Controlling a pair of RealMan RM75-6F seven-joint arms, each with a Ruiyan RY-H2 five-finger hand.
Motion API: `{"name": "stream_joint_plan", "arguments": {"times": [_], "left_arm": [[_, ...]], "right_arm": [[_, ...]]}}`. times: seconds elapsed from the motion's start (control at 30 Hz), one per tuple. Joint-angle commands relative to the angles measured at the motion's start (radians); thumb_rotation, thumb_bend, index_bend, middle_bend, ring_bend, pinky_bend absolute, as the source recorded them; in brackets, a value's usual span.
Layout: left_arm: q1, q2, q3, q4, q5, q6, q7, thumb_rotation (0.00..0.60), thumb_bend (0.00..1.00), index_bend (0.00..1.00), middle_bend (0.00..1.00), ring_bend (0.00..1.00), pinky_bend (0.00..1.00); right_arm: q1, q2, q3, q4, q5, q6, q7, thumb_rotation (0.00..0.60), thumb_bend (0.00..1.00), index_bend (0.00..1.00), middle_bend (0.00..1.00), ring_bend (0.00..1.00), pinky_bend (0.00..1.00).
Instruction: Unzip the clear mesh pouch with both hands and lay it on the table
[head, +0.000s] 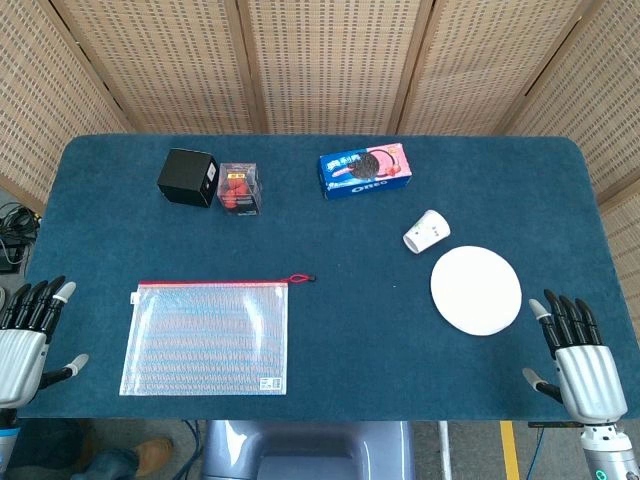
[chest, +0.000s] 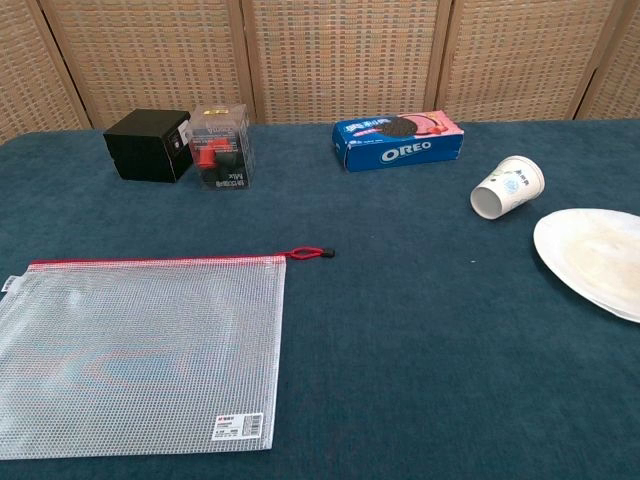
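A clear mesh pouch (head: 207, 338) (chest: 140, 355) lies flat on the blue table at the front left. Its red zipper runs along the far edge, and the red pull tab (head: 299, 278) (chest: 309, 253) sticks out past the right end. My left hand (head: 28, 335) hovers at the table's front left corner, left of the pouch and apart from it, fingers spread and holding nothing. My right hand (head: 577, 355) hangs at the front right corner, also open and empty. Neither hand shows in the chest view.
A white plate (head: 476, 290) (chest: 595, 258) sits at the right, with a paper cup (head: 425, 231) (chest: 508, 187) lying on its side behind it. At the back stand an Oreo box (head: 365, 170) (chest: 397, 140), a clear box with red contents (head: 240, 188) (chest: 222, 146) and a black box (head: 188, 177) (chest: 148, 145).
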Motion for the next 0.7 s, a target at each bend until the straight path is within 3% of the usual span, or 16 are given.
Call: {"name": "stream_joint_plan", "arguments": {"times": [0.03, 0.17, 0.23, 0.27, 0.3, 0.33, 0.37, 0.4, 0.5, 0.7], "left_arm": [[-0.001, -0.002, -0.001, 0.003, -0.001, -0.002, -0.002, 0.6, 0.0, 0.0, 0.0, 0.0, 0.0], [-0.013, -0.022, -0.01, 0.021, -0.008, -0.017, 0.007, 0.6, 0.0, 0.0, 0.0, 0.0, 0.0], [-0.027, -0.043, -0.024, 0.032, -0.013, -0.025, 0.024, 0.6, 0.0, 0.0, 0.06, 0.07, 0.02], [-0.034, -0.052, -0.031, 0.037, -0.012, -0.027, 0.028, 0.6, 0.0, 0.0, 0.24, 0.23, 0.12], [-0.053, -0.073, -0.045, 0.045, -0.014, -0.041, 0.024, 0.6, 0.0, 0.0, 0.48, 0.46, 0.3], [-0.071, -0.089, -0.053, 0.048, -0.015, -0.06, 0.009, 0.6, 0.0, 0.03, 0.64, 0.61, 0.45], [-0.091, -0.107, -0.065, 0.056, -0.015, -0.076, -0.006, 0.6, 0.0, 0.08, 0.82, 0.77, 0.66], [-0.113, -0.127, -0.078, 0.069, -0.019, -0.096, -0.01, 0.6, 0.0, 0.15, 0.9, 0.85, 0.82], [-0.167, -0.168, -0.106, 0.081, -0.054, -0.17, 0.02, 0.6, 0.0, 0.27, 0.99, 0.95, 0.99], [-0.36, -0.244, -0.213, 0.028, -0.251, -0.449, 0.193, 0.6, 0.0, 0.31, 1.0, 0.97, 1.0]], "right_arm": [[-0.001, 0.001, 0.001, -0.001, 0.002, 0.001, 0.003, 0.6, 0.0, 0.0, 0.0, 0.0, 0.0], [-0.003, 0.011, 0.002, -0.007, 0.007, 0.002, 0.021, 0.6, 0.0, 0.0, 0.0, 0.0, 0.0], [-0.002, 0.015, 0.003, -0.008, 0.008, 0.001, 0.029, 0.6, 0.0, 0.0, 0.0, 0.0, 0.0], [-0.001, 0.016, 0.004, -0.007, 0.009, 0.0, 0.031, 0.6, 0.0, 0.0, 0.0, 0.0, 0.0], [0.001, 0.017, 0.006, -0.006, 0.013, -0.004, 0.034, 0.6, 0.0, 0.0, 0.0, 0.0, 0.0], [0.003, 0.018, 0.008, -0.004, 0.018, -0.009, 0.036, 0.6, 0.0, 0.0, 0.0, 0.0, 0.0], [0.005, 0.018, 0.009, -0.003, 0.023, -0.014, 0.038, 0.6, 0.0, 0.0, 0.0, 0.0, 0.0], [0.008, 0.018, 0.012, -0.002, 0.029, -0.02, 0.039, 0.6, 0.0, 0.0, 0.0, 0.0, 0.0], [0.013, 0.016, 0.018, 0.001, 0.043, -0.032, 0.039, 0.6, 0.0, 0.0, 0.0, 0.0, 0.0], [0.023, 0.012, 0.031, 0.004, 0.079, -0.059, 0.031, 0.6, 0.0, 0.0, 0.0, 0.0, 0.0]]}}
